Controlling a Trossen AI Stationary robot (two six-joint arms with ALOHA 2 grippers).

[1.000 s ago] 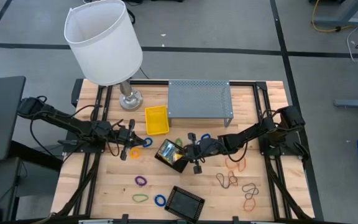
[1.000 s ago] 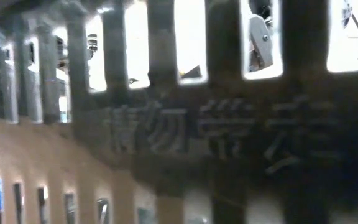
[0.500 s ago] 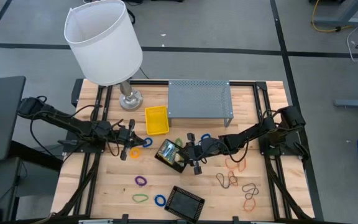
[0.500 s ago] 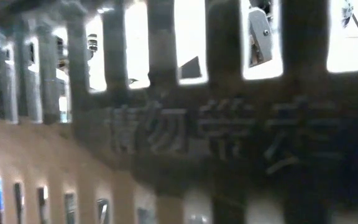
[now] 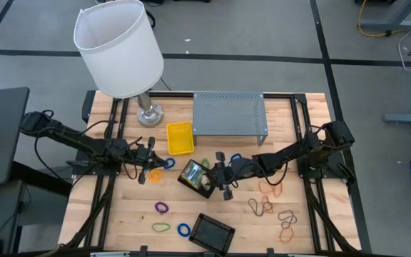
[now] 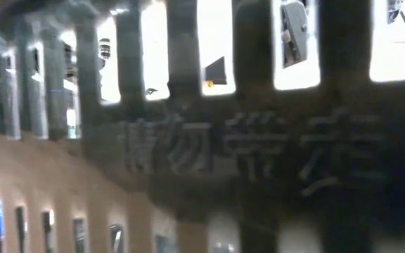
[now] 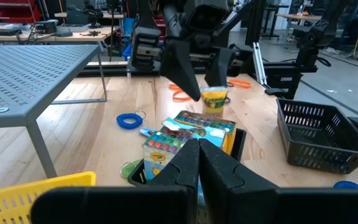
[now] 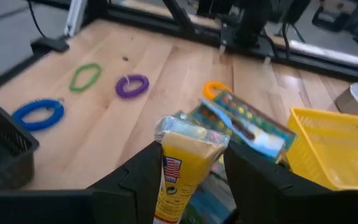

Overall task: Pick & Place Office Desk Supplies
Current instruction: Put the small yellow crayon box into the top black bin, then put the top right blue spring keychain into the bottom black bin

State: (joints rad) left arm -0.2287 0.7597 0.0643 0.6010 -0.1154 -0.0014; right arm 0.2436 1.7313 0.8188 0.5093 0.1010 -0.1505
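Subject: crayon box, yellow-green cardboard, standing on end between the fingers of the right gripper above the small black tray at table centre. In the right wrist view the fingers stand spread, no clear gap on either side of the box; whether either pad touches it I cannot tell. The left wrist view shows the same box upright beneath those fingers, over the tray's contents.

Handling judgement: light, thin card, stiff along its length but crushable across the broad faces. The glossy print looks slick. Best taken across the narrow sides near mid-height, so it neither tips nor buckles. The top flap looks crumpled; avoid gripping there.

Tray contents: watercolour paint sets lying flat and tilted, partly overlapping, so a newly set box may lean instead of standing true.

Farther out: rubber bands lie loose on the wood, a blue one, green and purple. These are soft, limp loops that lie flat; a pinch on one strand should do. A yellow bin sits beside the grey mesh shelf; a black mesh basket is near the front edge.

Left gripper: pressed together, empty, waiting left of the tray.
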